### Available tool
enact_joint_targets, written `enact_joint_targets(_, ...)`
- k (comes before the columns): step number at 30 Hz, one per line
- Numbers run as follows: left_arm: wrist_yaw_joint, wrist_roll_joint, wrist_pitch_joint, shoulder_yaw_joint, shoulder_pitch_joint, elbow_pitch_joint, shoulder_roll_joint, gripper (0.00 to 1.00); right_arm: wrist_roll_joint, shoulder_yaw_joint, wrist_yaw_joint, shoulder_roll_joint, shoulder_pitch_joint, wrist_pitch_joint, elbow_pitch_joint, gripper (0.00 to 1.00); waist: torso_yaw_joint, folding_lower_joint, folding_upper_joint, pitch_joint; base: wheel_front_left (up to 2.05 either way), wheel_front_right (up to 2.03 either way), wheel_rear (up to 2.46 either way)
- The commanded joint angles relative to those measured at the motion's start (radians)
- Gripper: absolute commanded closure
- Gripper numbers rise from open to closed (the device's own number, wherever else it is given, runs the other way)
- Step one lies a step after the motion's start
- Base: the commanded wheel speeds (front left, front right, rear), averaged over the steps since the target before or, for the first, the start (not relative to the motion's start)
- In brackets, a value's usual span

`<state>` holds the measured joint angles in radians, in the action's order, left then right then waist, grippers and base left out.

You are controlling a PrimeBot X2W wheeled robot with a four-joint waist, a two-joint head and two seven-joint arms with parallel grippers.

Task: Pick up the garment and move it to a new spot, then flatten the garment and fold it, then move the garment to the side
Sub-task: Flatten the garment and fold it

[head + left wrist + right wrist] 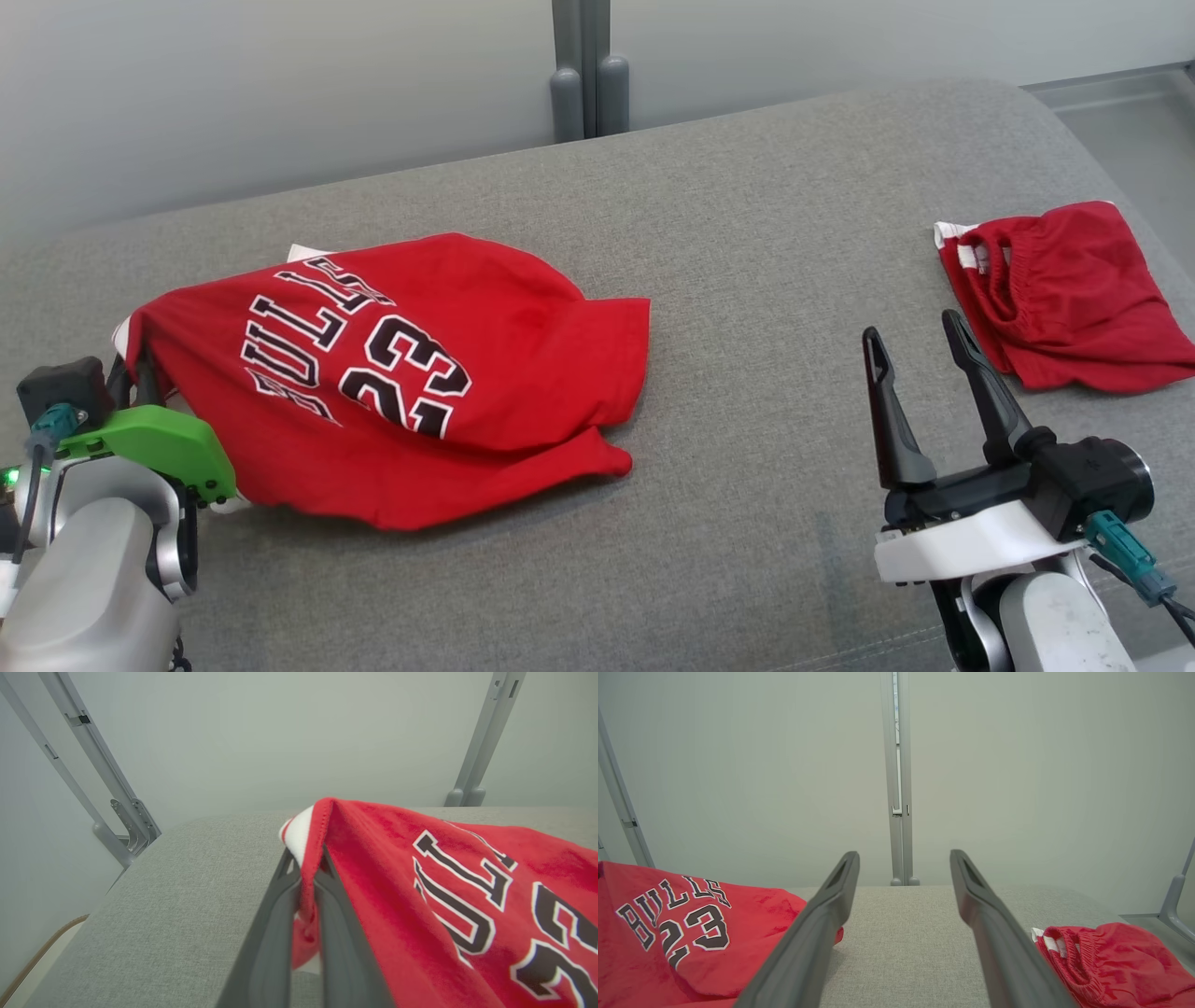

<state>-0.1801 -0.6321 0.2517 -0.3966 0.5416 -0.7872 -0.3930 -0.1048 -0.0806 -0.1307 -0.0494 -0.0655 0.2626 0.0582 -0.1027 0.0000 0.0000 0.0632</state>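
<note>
Tips of left pincer out of sight behind jersey

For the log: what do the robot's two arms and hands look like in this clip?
Each hand has two long, dark grey, tapering fingers with a slot near the tip. The left hand has a bright green wrist cover, the right hand a white wrist cover. A teal plug with a dark cable sits at each wrist. The forearms are pale silver-grey.
</note>
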Motion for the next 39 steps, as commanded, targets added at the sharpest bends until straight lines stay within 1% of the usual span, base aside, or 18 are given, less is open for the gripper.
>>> enact_joint_targets(1, -0.013, 0.006, 0.0, 0.001, 0.019, -0.019, -0.016, 1.0, -0.001, -0.005, 0.0, -0.002, -0.007, 0.002, -0.006, 0.0, -0.004, 0.0, 0.0, 0.001, 0.0, 0.0, 0.0)
enact_joint_targets(4, -0.025, -0.004, 0.001, 0.011, 0.029, -0.05, -0.013, 1.0, -0.004, -0.011, 0.0, -0.003, -0.014, 0.002, -0.016, 0.0, -0.007, 0.0, 0.0, 0.002, 0.0, 0.0, 0.0)
enact_joint_targets(5, -0.03, -0.008, 0.003, 0.016, 0.03, -0.058, -0.011, 0.73, -0.003, -0.011, 0.0, -0.003, -0.015, 0.002, -0.019, 0.0, -0.007, 0.0, 0.0, 0.001, 0.0, 0.0, 0.0)
enact_joint_targets(6, -0.035, -0.007, 0.004, 0.017, 0.03, -0.068, -0.01, 0.52, -0.002, -0.011, 0.0, -0.003, -0.014, 0.002, -0.022, 0.0, -0.007, 0.0, 0.0, 0.0, 0.0, 0.0, 0.0)
enact_joint_targets(7, -0.037, -0.008, 0.004, 0.018, 0.029, -0.076, -0.007, 0.0, -0.002, -0.011, 0.0, -0.002, -0.012, 0.002, -0.027, 0.0, -0.006, 0.0, 0.0, -0.002, 0.0, 0.0, 0.0)
enact_joint_targets(10, -0.037, -0.013, 0.006, 0.024, 0.024, -0.084, 0.002, 0.0, -0.003, -0.013, 0.0, -0.003, -0.004, 0.002, -0.038, 0.0, 0.0, 0.0, 0.0, -0.008, 0.0, 0.0, 0.0)
enact_joint_targets(16, -0.021, -0.018, 0.014, 0.039, -0.002, -0.052, 0.022, 0.0, -0.011, -0.019, 0.0, -0.003, 0.008, 0.002, -0.059, 0.0, 0.024, 0.0, 0.0, -0.028, 0.0, 0.0, 0.0)
enact_joint_targets(17, -0.012, -0.009, 0.014, 0.049, -0.019, -0.012, 0.033, 0.0, -0.015, -0.021, 0.0, -0.002, 0.015, 0.002, -0.071, 0.0, 0.037, 0.0, 0.0, -0.037, 0.0, 0.0, 0.0)
enact_joint_targets(22, -0.006, 0.033, 0.012, 0.069, -0.108, 0.126, 0.073, 0.0, -0.027, -0.036, 0.0, -0.003, 0.024, 0.002, -0.121, 0.0, 0.079, 0.0, 0.0, -0.06, 0.0, 0.0, 0.0)
enact_joint_targets(23, -0.004, 0.049, 0.012, 0.07, -0.147, 0.178, 0.09, 0.0, -0.032, -0.046, 0.0, -0.002, 0.025, 0.002, -0.146, 0.0, 0.099, 0.0, 0.0, -0.064, 0.0, 0.0, 0.0)
enact_joint_targets(28, 0.003, 0.081, 0.013, 0.058, -0.245, 0.282, 0.14, 0.0, -0.038, -0.081, 0.0, -0.003, 0.006, 0.002, -0.226, 0.0, 0.15, 0.0, 0.0, -0.065, 0.0, 0.0, 0.0)
enact_joint_targets(32, -0.001, 0.102, 0.013, 0.047, -0.297, 0.345, 0.17, 0.0, -0.013, -0.123, 0.0, -0.003, -0.023, 0.002, -0.316, 0.0, 0.195, 0.0, 0.0, -0.06, 0.0, 0.0, 0.0)
enact_joint_targets(35, -0.006, 0.111, 0.013, 0.035, -0.326, 0.386, 0.185, 0.0, 0.042, -0.159, 0.0, -0.003, -0.054, 0.002, -0.407, 0.0, 0.232, 0.0, 0.0, -0.052, 0.0, 0.0, 0.0)
enact_joint_targets(39, -0.006, 0.12, 0.013, 0.02, -0.344, 0.427, 0.202, 0.0, 0.068, -0.188, 0.0, -0.003, -0.1, 0.002, -0.521, 0.0, 0.279, 0.0, 0.0, -0.033, 0.0, 0.0, 0.0)
